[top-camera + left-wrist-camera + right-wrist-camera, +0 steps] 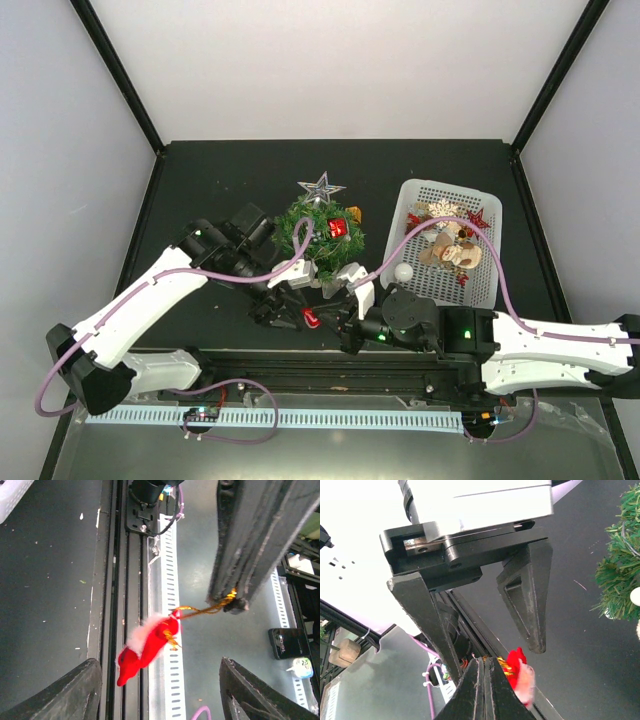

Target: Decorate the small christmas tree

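1 small christmas tree (318, 238) is standing near the middle of the dark matte bench (215, 185). It is just left of 1 white plastic mesh basket (450, 186), with a narrow strip of bench between the 2. The tree is bushy, with dark-green needle branches. 1 silver 5-pointed star (322, 188) is showing at its far edge, and 1 shiny red box-shaped bauble (337, 228) is sitting among the branches. The basket is rectangular with rounded corners and is carrying a heap of red, white and tan decorations, too tangled to count.

2 white arms (140, 300) are reaching in from the near corners, and their 2 black hands are meeting just near of the tree. The right hand (484, 680) is pressing its 2 fingers flat together, holding 1 red ornament (147, 650) by its thin gold thread loop (200, 611). The ornament is dangling from that loop, soft and fuzzy with a fluffy white trim. The left hand (159, 672) is standing wide, its 2 wedge-shaped fingers (75, 692) sitting on either side of the ornament and gripping nothing. 2 purple cables (230, 275) are looping along the arms.
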### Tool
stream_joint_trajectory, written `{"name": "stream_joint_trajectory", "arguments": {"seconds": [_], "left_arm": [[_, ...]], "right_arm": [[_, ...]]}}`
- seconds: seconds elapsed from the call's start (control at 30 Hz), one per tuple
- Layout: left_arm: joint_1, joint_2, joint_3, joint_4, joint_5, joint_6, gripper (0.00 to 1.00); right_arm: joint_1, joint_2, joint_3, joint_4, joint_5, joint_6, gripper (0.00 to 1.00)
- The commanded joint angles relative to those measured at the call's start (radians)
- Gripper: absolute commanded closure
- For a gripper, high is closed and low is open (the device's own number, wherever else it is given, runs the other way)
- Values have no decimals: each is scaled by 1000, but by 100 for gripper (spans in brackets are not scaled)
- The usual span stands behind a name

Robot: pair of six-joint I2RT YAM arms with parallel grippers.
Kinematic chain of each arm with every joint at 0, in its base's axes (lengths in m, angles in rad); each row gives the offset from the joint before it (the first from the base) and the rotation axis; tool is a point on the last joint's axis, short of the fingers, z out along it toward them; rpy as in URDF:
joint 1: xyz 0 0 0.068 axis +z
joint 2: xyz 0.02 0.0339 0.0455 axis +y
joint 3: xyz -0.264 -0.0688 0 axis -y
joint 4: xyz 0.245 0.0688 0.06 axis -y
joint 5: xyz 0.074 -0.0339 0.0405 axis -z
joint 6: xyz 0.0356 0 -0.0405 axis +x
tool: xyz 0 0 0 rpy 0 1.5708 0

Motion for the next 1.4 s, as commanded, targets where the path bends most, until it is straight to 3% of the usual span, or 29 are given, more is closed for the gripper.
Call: {"name": "stream_joint_trajectory", "arguments": {"seconds": [0.0, 0.63, 1.07, 1.37], "left_arm": [[1, -31, -14, 55, -46, -28, 33], [27, -42, -20, 65, 30, -25, 26], [32, -34, -30, 30, 133, 27, 32], [32, -32, -44, 53, 108, 14, 26]], "right_arm": [[13, -1, 32, 11, 26, 0, 99], [33, 22, 98, 2, 24, -10, 99], [35, 22, 108, 15, 12, -15, 99], [35, 24, 114, 28, -2, -16, 99]]}}
